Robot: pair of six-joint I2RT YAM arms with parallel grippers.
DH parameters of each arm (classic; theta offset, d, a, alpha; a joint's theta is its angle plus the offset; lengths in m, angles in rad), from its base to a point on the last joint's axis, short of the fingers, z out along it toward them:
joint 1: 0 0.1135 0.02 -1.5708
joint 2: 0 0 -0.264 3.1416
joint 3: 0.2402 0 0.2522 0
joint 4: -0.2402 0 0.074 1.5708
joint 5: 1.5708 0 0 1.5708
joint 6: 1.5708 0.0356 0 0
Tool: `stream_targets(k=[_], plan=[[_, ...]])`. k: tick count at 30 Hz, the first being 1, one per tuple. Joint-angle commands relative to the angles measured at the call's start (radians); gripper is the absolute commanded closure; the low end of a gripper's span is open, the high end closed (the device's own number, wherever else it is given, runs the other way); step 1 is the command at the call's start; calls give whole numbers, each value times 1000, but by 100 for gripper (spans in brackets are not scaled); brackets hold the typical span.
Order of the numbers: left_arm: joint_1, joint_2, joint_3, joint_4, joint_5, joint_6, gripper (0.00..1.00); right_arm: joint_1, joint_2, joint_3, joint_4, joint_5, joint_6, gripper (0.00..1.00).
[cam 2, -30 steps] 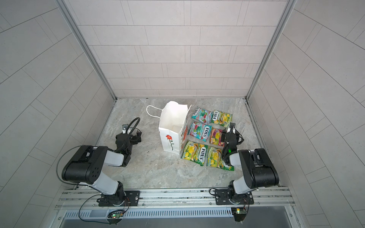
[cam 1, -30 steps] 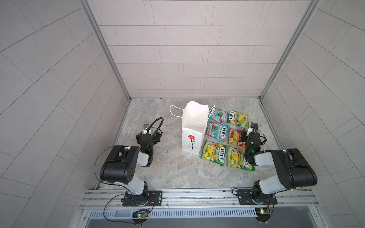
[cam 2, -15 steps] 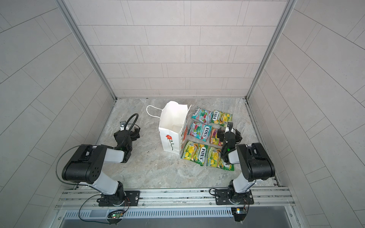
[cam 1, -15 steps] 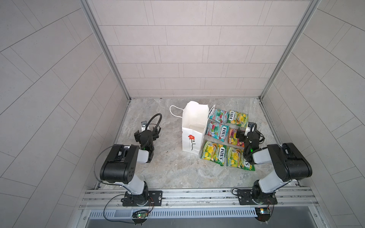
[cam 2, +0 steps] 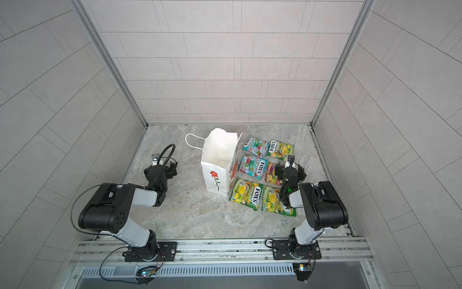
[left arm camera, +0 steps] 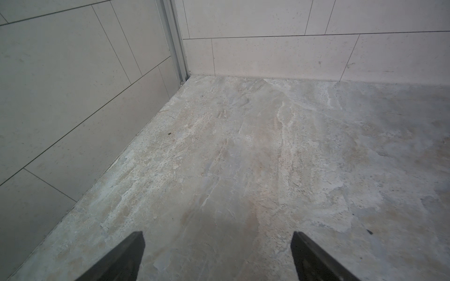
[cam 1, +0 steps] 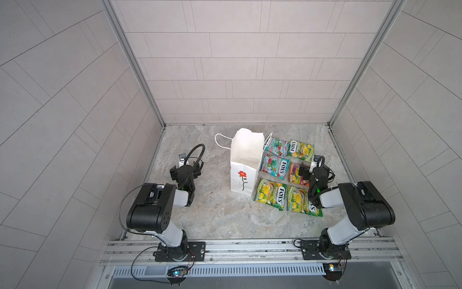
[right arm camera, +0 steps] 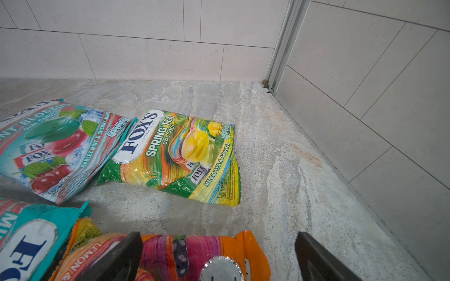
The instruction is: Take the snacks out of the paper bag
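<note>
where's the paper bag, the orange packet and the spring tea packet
paper bag (cam 1: pixel 247 150): in a top view, inner back wall
orange packet (right arm camera: pixel 190 253): right wrist view, printed face between the fingers
spring tea packet (right arm camera: pixel 175 155): right wrist view, middle of its face

Robot lab test cell: tile-pattern wall panels (cam 1: pixel 225 62) ahead of left gripper (left arm camera: pixel 217 233) and right gripper (right arm camera: pixel 218 234), aluminium corner posts (cam 1: pixel 135 67), arm bases (cam 1: pixel 178 250) bolted on aluminium rail (cam 1: pixel 250 246) behind.
</note>
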Motion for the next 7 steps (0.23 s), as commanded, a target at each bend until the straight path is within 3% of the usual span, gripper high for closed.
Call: stream_targets(k=[1,7], plan=[[3,0,26,-15,5,0,0,4,-6,14,1,8,-17,1],[3,0,22,-7,6,0,0,4,-6,14,1,6,-16,1]])
